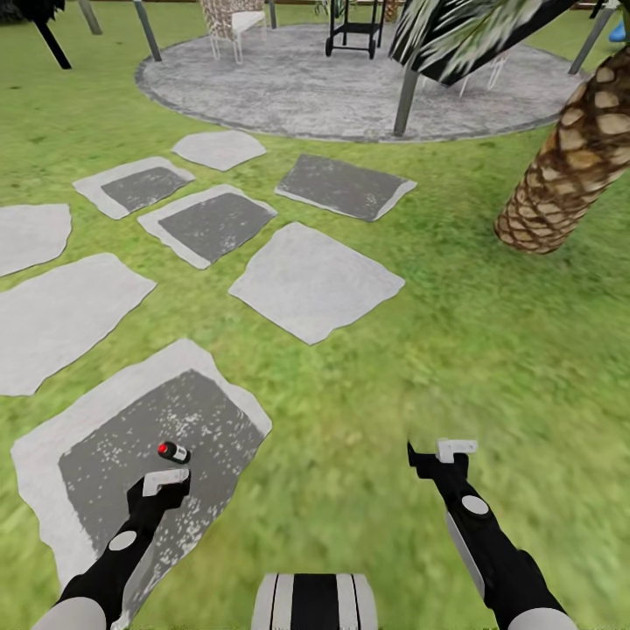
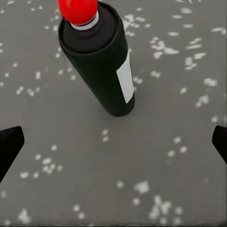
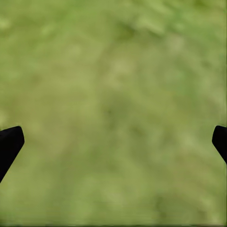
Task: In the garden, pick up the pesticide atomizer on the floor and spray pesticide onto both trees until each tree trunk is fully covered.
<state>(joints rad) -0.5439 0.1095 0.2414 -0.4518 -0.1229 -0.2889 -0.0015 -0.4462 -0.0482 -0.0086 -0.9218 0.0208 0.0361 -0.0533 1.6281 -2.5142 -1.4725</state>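
The pesticide atomizer (image 1: 173,452) is a small dark bottle with a red cap and a white label. It rests on a dark grey stone slab (image 1: 96,472) flecked with white, its cap pointing left in the head view. My left gripper (image 1: 163,486) hovers just on the near side of it, open. In the left wrist view the atomizer (image 2: 101,66) lies ahead of the left gripper (image 2: 113,146), outside the fingertips (image 2: 9,144), which stand wide apart. My right gripper (image 1: 443,455) is open over the grass floor (image 3: 113,94). A tree and its trunk are in view at the right.
Several pale and dark stone slabs (image 1: 311,280) cross the lawn ahead. A leaning palm with a scaly brown trunk (image 1: 569,166) stands at the right. Beyond lies a round grey paved patch (image 1: 289,87) with a chair, a black cart and metal posts (image 1: 405,101).
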